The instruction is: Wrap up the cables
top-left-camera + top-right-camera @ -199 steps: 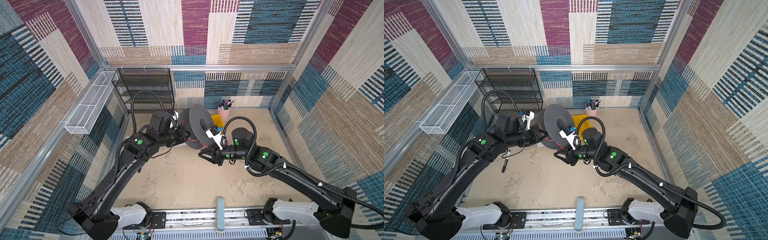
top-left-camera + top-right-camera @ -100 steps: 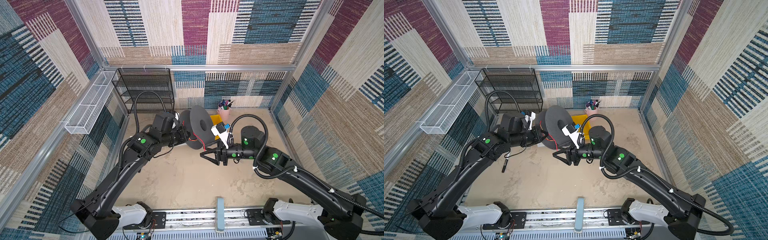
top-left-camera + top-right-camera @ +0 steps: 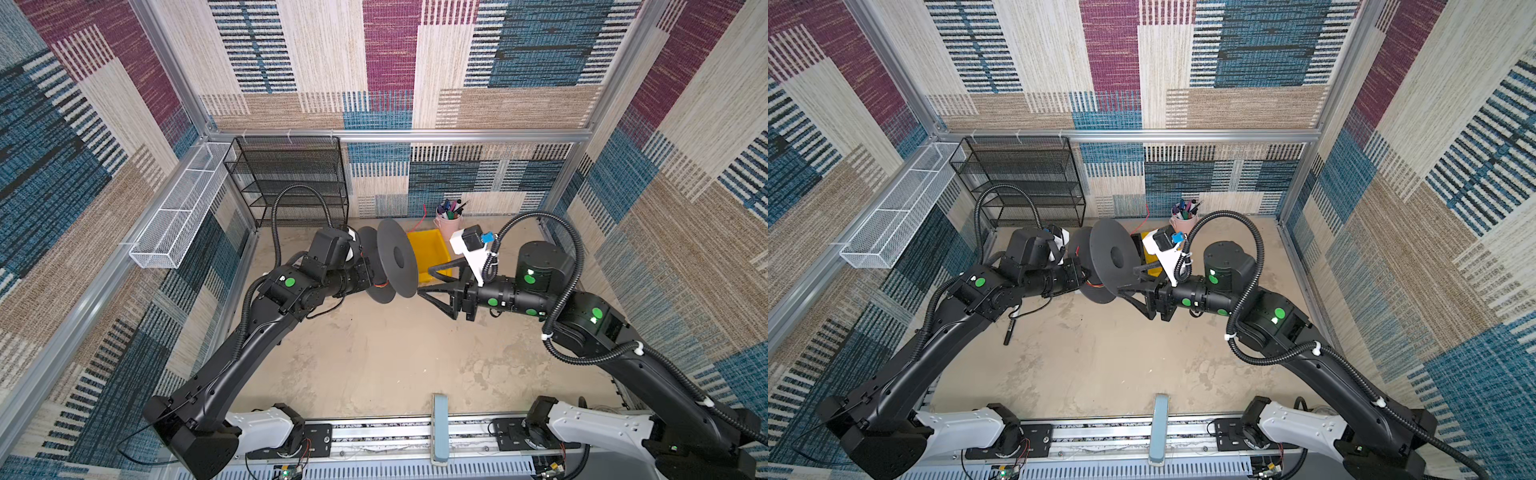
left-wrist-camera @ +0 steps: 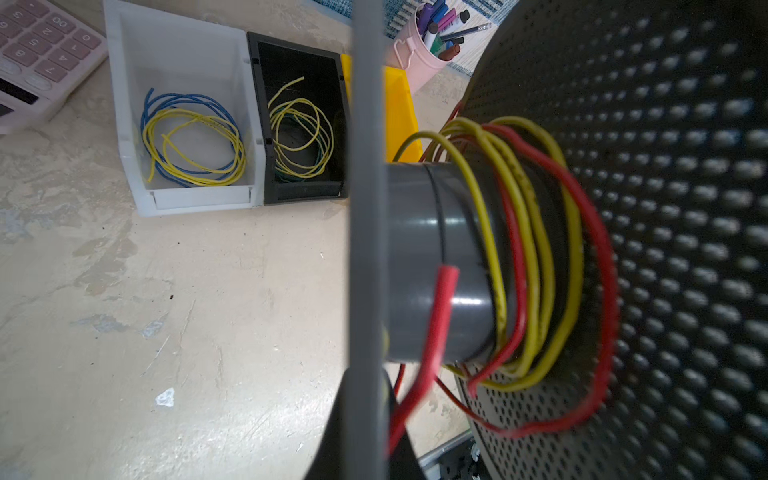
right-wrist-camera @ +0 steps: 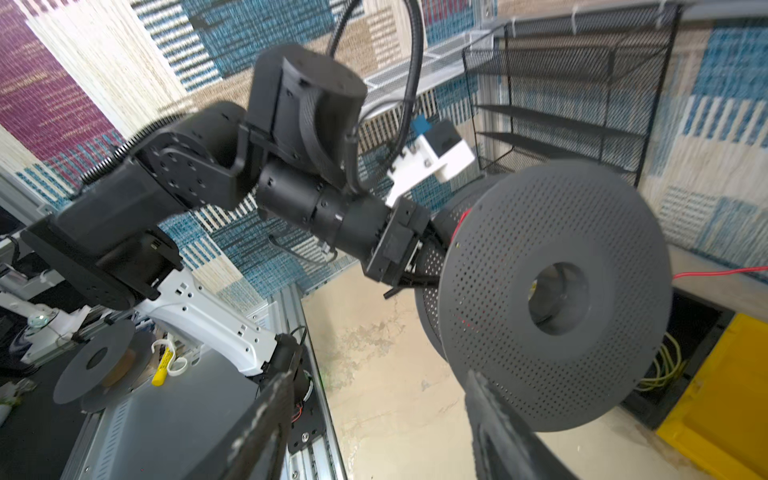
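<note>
White bin (image 4: 199,198): a blue-and-yellow coil (image 4: 191,141) is being kept inside.
Black bin (image 4: 305,193): a yellow-green coil (image 4: 301,141) is being kept inside.
Pink cup (image 4: 415,62): markers (image 4: 440,29) are being held.
Left gripper (image 5: 415,266): jaws are being pressed shut on the rear flange of the spool (image 3: 397,262).
Red wire (image 4: 519,257): being carried in loose loops round the spool's hub, whose axis is being held roughly level, with one end sticking out toward the back.
Right gripper (image 3: 426,281): jaws being opened wide, empty, beside the front flange.
</note>
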